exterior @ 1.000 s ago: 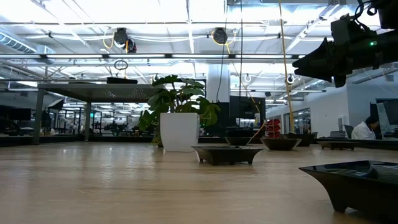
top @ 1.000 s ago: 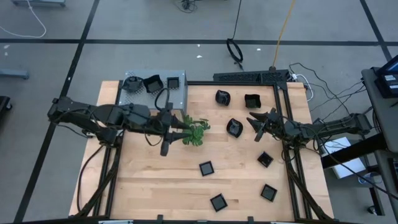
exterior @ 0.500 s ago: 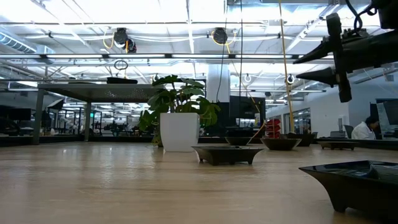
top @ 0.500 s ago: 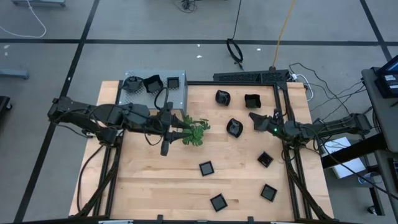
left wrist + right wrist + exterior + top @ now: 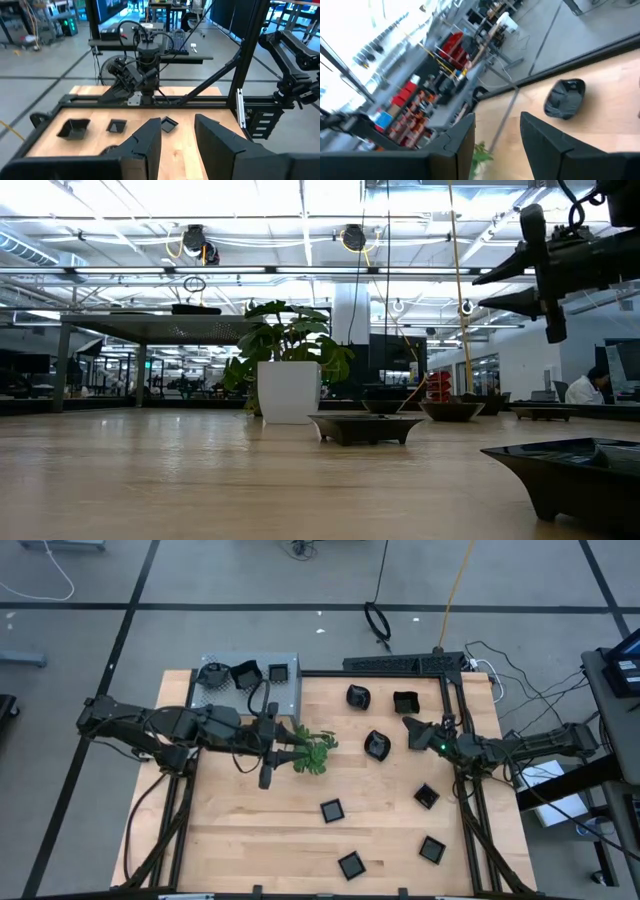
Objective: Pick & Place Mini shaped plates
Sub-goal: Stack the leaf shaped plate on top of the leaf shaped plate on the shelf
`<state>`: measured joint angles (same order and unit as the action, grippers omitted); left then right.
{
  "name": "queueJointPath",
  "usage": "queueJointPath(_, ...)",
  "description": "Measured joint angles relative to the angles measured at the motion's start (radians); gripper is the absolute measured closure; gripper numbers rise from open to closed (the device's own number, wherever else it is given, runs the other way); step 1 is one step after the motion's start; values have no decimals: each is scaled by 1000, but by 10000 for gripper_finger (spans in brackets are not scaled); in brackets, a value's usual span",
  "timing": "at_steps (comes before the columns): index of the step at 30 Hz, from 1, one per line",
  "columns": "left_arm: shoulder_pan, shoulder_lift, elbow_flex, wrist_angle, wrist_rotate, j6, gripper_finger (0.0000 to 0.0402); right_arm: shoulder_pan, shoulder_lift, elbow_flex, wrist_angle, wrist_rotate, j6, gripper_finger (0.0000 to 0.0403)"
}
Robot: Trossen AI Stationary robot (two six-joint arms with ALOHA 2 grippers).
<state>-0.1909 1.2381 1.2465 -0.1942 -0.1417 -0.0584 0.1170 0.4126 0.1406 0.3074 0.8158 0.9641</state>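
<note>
Several mini shaped plates, small and black, rest on the wooden table: a rounded one [image 5: 358, 696], a square one [image 5: 406, 701], an irregular one [image 5: 377, 745], and flat squares nearer the front [image 5: 332, 810]. Three more [image 5: 245, 674] sit on the grey perforated box [image 5: 292, 692]. My left gripper [image 5: 297, 750] [image 5: 177, 145] hangs open high over the table, beside the plant's leaves [image 5: 316, 752], with nothing between its fingers. My right gripper [image 5: 408, 728] [image 5: 492, 288] is open in the air at the right, one finger above the other, past the irregular plate. Its wrist view shows the rounded plate [image 5: 565, 98].
A green plant in a white pot [image 5: 289, 390] stands mid-table, right by the left gripper. The black frame rails [image 5: 455, 740] run along the far and right edges. Bare wood lies at the near left [image 5: 240, 840]. A person sits in the room beyond [image 5: 588, 386].
My right gripper has rolled about its own line of pointing: in the low view its fingers stood nearly side by side and now stand one above the other. It has stayed in place. The plates and the plant have kept still.
</note>
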Motion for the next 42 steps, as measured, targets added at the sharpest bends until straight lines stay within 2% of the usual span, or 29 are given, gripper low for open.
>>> queueJointPath(3,0,0,0,20,0,49,279,-23,0,0,69,4,-19,259)
queueJointPath(7,0,0,0,36,-17,90,279,-67,2,0,206,42,-192,257)
queueJointPath(11,0,0,0,36,-25,90,279,-96,2,0,369,-72,-398,258)
queueJointPath(13,0,0,0,36,-25,87,279,-98,2,6,401,-85,-481,258)
queueJointPath(18,0,0,0,36,-25,87,279,-98,17,99,254,-70,-609,255)
queueJointPath(22,0,0,0,41,-25,87,279,-98,80,236,-15,-26,-649,253)
queueJointPath(26,0,0,0,43,-26,87,279,-98,181,380,-275,-32,-650,252)
queueJointPath(28,0,0,0,43,-26,87,279,-96,247,437,-390,-43,-634,252)
queueJointPath(31,0,0,0,43,-26,82,279,-96,356,505,-529,-124,-566,252)
queueJointPath(35,0,0,0,43,-26,77,279,-99,509,555,-672,-203,-284,252)
queueJointPath(39,0,0,0,43,-26,75,279,-130,635,564,-764,-383,-22,252)
queueJointPath(42,0,0,0,43,-26,76,279,-157,717,564,-824,-517,90,252)
